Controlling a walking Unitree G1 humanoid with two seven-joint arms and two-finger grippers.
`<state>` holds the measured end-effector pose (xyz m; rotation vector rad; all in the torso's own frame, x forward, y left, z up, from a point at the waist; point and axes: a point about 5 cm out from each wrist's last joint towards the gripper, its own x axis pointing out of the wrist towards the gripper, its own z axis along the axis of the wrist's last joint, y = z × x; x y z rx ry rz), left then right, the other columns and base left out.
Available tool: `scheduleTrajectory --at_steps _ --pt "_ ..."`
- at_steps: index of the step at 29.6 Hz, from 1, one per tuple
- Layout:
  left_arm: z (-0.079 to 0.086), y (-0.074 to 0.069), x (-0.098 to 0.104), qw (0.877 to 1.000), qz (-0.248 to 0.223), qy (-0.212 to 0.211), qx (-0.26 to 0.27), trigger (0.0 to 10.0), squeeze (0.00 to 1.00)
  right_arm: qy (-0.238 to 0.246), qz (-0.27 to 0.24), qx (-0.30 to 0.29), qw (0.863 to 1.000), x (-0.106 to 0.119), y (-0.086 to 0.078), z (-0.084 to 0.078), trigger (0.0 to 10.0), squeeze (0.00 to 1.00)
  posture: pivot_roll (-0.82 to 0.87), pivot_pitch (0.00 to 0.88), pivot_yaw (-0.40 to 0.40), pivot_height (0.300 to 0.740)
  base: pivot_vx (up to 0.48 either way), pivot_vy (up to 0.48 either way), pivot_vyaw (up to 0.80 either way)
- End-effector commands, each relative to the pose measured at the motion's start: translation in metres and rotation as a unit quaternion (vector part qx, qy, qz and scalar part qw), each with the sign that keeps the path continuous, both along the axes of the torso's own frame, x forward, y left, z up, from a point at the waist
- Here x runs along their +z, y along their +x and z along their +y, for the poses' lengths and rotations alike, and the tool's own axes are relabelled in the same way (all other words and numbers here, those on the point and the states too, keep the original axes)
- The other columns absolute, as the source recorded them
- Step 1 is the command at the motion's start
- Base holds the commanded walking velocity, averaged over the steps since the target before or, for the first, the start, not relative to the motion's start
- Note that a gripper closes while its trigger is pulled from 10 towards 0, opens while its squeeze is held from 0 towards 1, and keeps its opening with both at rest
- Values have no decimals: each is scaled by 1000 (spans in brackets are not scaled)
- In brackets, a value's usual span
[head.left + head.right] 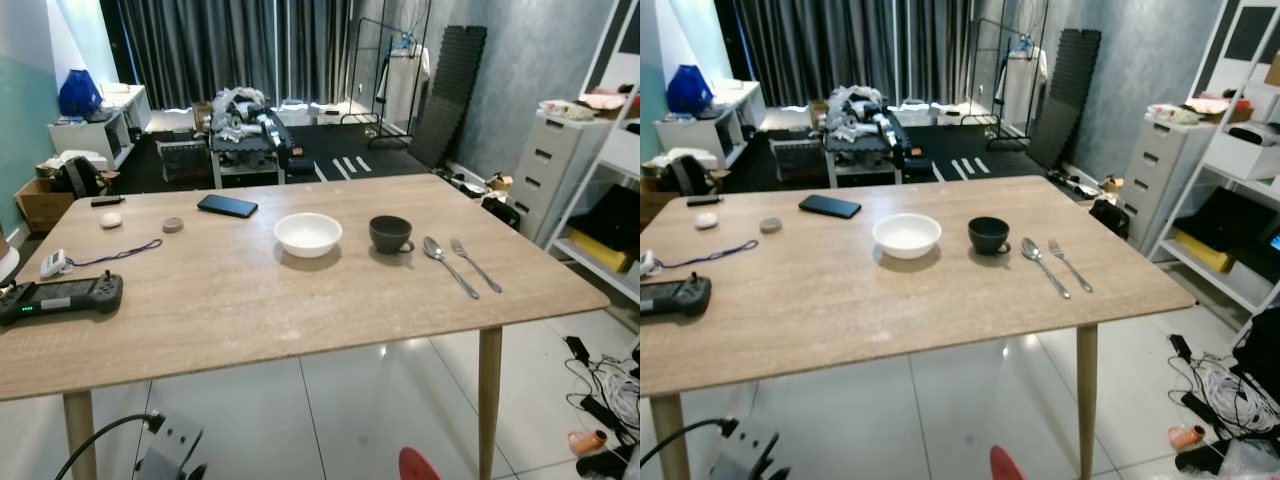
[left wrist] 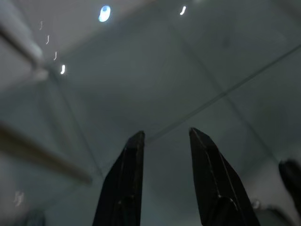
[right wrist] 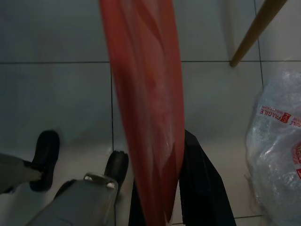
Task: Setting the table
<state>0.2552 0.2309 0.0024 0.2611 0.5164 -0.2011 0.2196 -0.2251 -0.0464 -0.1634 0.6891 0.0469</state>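
A white bowl [image 1: 308, 234] is set near the middle of the wooden table [image 1: 300, 310]; just to its right stands a dark cup [image 1: 390, 234], and further right a spoon [image 1: 449, 265] and a fork [image 1: 475, 264] lie side by side; a black phone [image 1: 227, 205] lies to the far left of the bowl, and a black game controller [image 1: 60, 297] rests at the near left edge. A red plate [image 3: 148, 108] is clamped edge-on in the right gripper [image 3: 181, 165], low over the tiled floor [image 3: 56, 94]; the left gripper [image 2: 164, 136] is seen hanging above the floor, its jaws apart and holding nothing.
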Motion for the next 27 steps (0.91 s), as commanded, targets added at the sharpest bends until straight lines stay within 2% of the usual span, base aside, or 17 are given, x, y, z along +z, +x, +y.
scheduleTrajectory --at_steps 1,2,4,5,6,8,10,16,18,21,22,25,26,27 --pt "12 -18 -17 999 26 10 37 10000 0 33 23 -4 999 -6 -4 9 10000 0 31 25 48 740 0 0 0" --pt "12 -18 -17 999 26 10 37 10000 0 33 23 -4 999 -6 -4 9 10000 0 31 25 48 740 0 0 0" --pt "22 -28 -25 994 32 -2 107 10000 0 55 30 13 998 -8 -3 18 10000 0 46 33 19 740 0 0 0" --pt "22 -28 -25 994 32 -2 107 10000 0 55 30 13 998 -8 -3 18 10000 0 46 33 19 740 0 0 0" --pt "27 -32 -28 987 34 -20 153 10000 0 68 30 19 997 -8 -2 23 10000 0 50 35 6 740 0 0 0" --pt "31 -35 -32 976 32 -43 212 10000 0 81 25 36 996 -6 2 31 10000 0 59 43 -20 740 0 0 0" --pt "30 -35 -34 971 26 -51 232 10000 0 85 16 54 995 -3 9 36 10000 0 74 49 -41 740 0 0 0" --pt "23 -32 -33 972 8 -58 229 10000 0 77 2 76 994 5 23 42 10000 0 82 49 -42 740 0 0 0" --pt "19 -29 -31 976 -5 -57 210 10000 0 63 -9 51 997 12 32 36 10000 0 70 49 -13 740 0 0 0" --pt "15 -25 -30 982 -3 -48 180 10000 0 66 -21 16 997 14 34 27 10000 0 58 49 9 740 0 0 0" --pt "14 -23 -29 984 0 -42 170 10000 0 68 -23 7 997 14 33 25 10000 0 29 52 41 740 0 0 0" --pt "12 -19 -27 987 2 -35 160 10000 0 69 -25 -3 997 13 30 22 10000 0 21 54 49 740 0 0 0" --pt "11 -16 -27 988 4 -32 150 10000 0 67 -27 -3 997 12 28 22 10000 0 -23 70 84 740 0 0 0" --pt "10 -14 -26 989 6 -30 143 10000 0 66 -28 -4 997 11 26 21 10000 0 -23 70 84 740 0 0 0"
